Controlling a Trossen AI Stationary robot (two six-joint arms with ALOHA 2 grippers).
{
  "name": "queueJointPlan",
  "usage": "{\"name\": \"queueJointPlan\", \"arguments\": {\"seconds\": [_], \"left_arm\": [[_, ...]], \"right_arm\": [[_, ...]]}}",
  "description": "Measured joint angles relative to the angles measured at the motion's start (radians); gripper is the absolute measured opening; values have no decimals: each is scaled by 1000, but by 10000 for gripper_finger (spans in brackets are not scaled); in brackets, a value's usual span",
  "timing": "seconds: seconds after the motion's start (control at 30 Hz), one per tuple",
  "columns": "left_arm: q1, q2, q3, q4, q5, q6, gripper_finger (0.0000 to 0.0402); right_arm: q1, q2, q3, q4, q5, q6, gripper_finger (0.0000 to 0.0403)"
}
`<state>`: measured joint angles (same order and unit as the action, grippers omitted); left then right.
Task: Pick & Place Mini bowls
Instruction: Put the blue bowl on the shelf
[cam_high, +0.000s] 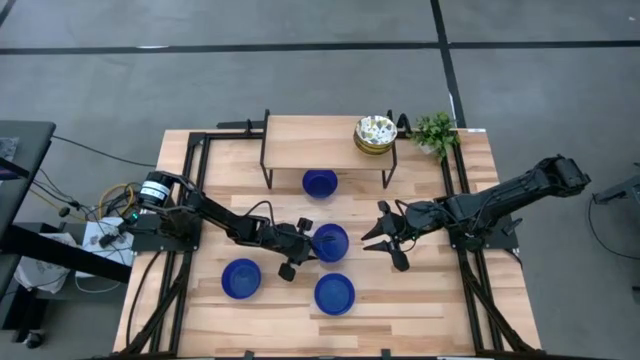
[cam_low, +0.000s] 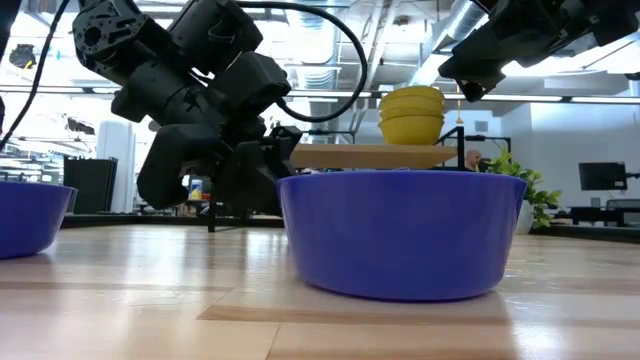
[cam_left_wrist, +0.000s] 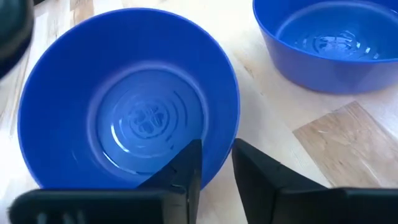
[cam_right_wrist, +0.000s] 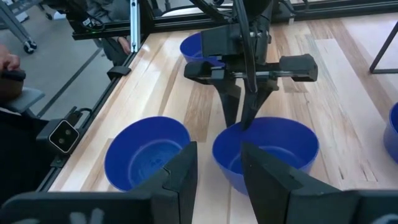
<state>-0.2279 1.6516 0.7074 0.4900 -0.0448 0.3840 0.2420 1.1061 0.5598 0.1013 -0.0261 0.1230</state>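
Observation:
Several glossy blue mini bowls stand on the wooden table. My left gripper (cam_high: 300, 250) is at the left rim of the middle blue bowl (cam_high: 332, 241), and it is closing on that rim. My right gripper (cam_high: 385, 240) hovers open just right of that bowl and touches nothing. Its wrist view looks past its own fingers (cam_right_wrist: 217, 173) at the same bowl (cam_right_wrist: 273, 146) and at my left gripper (cam_right_wrist: 241, 118). A stack of yellow bowls (cam_high: 375, 132) sits on the raised shelf (cam_high: 300, 142). My left gripper is about to pinch the middle blue bowl's rim (cam_left_wrist: 217, 163), with one finger (cam_left_wrist: 186, 168) inside the bowl and the other (cam_left_wrist: 261, 177) outside. The fingers come from above, pointing down, on the bowl's left side. The bowl stays upright, and I cannot tell whether its base is off the table.
Other blue bowls stand near left (cam_high: 241, 278), near centre (cam_high: 334, 293) and under the shelf (cam_high: 320, 183). The near-centre one (cam_low: 400, 235) fills the low view. A small green plant (cam_high: 435, 130) stands at the far right corner. Black frame rails run along both table sides.

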Motion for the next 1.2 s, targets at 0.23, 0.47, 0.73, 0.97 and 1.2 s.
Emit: {"name": "queueJointPlan", "arguments": {"seconds": [0.23, 0.47, 0.73, 0.97, 1.2], "left_arm": [[0, 0, 0, 0, 0, 0, 45], [0, -14, 0, 5, -1, 4, 9], [-33, -62, 0, -2, -29, 3, 8], [-69, -114, 0, -18, -44, -49, 10], [-97, -142, 0, -56, -45, -53, 10]], "right_arm": [[0, 0, 0, 0, 0, 0, 113], [0, 0, 0, 0, 0, 0, 113], [0, 0, 0, 0, 0, 0, 113], [0, 0, 0, 0, 0, 0, 113], [0, 0, 0, 0, 0, 0, 113]]}}
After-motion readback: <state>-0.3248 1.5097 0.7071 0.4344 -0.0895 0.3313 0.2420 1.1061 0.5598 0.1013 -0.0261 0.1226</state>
